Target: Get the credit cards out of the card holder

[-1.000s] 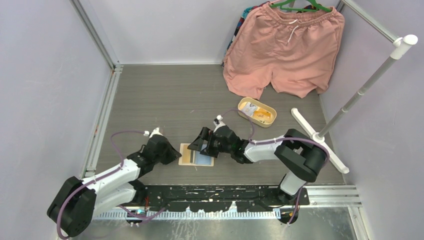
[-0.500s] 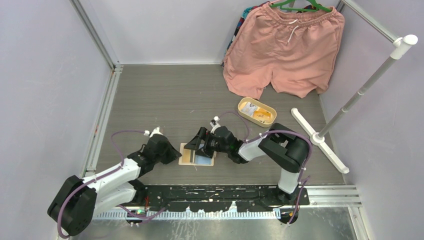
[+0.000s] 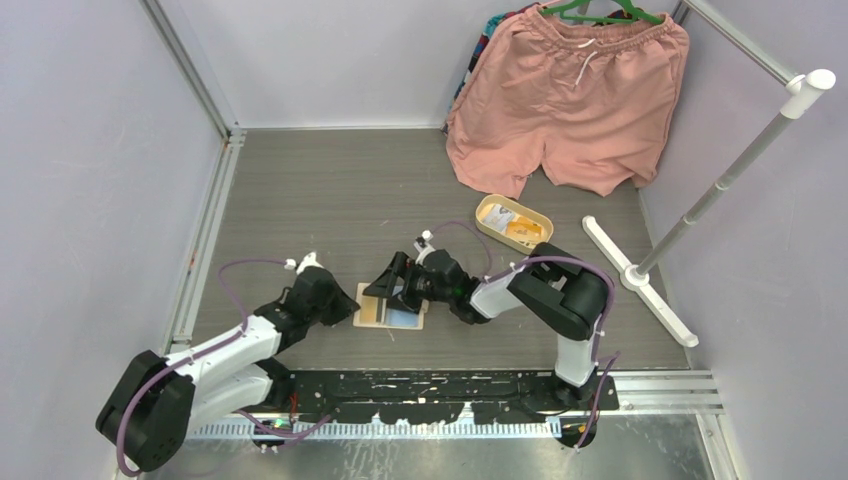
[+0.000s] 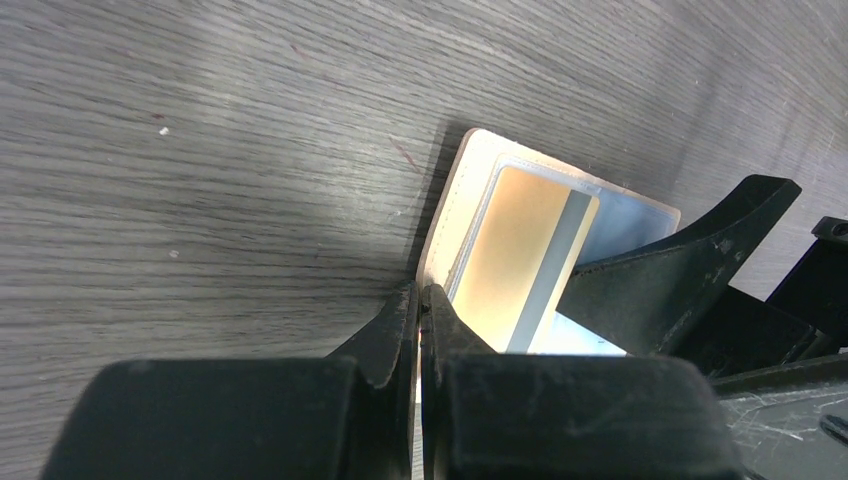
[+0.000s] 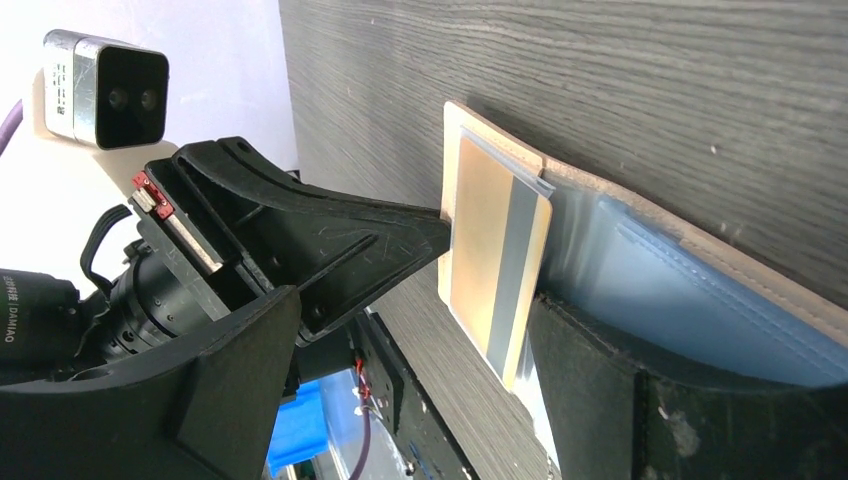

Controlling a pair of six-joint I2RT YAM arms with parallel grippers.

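The tan card holder [image 3: 408,321] lies open on the table between the arms. An orange-yellow credit card [image 3: 376,312] with a grey stripe sticks partly out of its left pocket, and also shows in the left wrist view [image 4: 520,250] and the right wrist view [image 5: 495,250]. My left gripper [image 3: 345,308] is shut, its tips [image 4: 419,295] pinching the holder's tan left rim [image 4: 455,200]. My right gripper [image 3: 392,285] is open over the holder [image 5: 415,300]. One of its fingers [image 5: 640,400] rests on the pale blue pocket [image 5: 700,290]. The other finger is beyond the card's left edge.
An oval tan tray [image 3: 481,214] holding cards stands at the back right. Pink shorts [image 3: 565,100] hang on a hanger behind it. A white stand's base [image 3: 640,275] and slanted pole [image 3: 740,160] are at the right. A black rail [image 3: 450,385] runs along the near edge.
My right gripper has moved a little to the left over the open card holder. The holder has shifted slightly left. The left arm has barely moved.
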